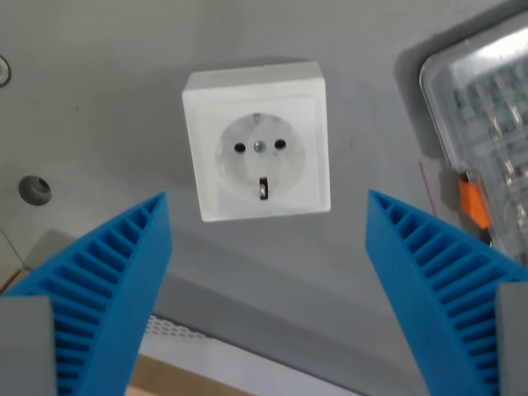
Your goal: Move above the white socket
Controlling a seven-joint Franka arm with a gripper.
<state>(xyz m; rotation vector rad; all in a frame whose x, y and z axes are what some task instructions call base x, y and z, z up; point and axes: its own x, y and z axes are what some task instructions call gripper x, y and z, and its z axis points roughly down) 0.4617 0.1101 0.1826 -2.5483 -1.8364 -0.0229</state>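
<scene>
You see a grey panel filling most of the wrist view, evenly lit with soft shadows. A round hole sits near its left edge. Along the bottom, the panel steps down to a pale perforated strip and a brown surface.
</scene>
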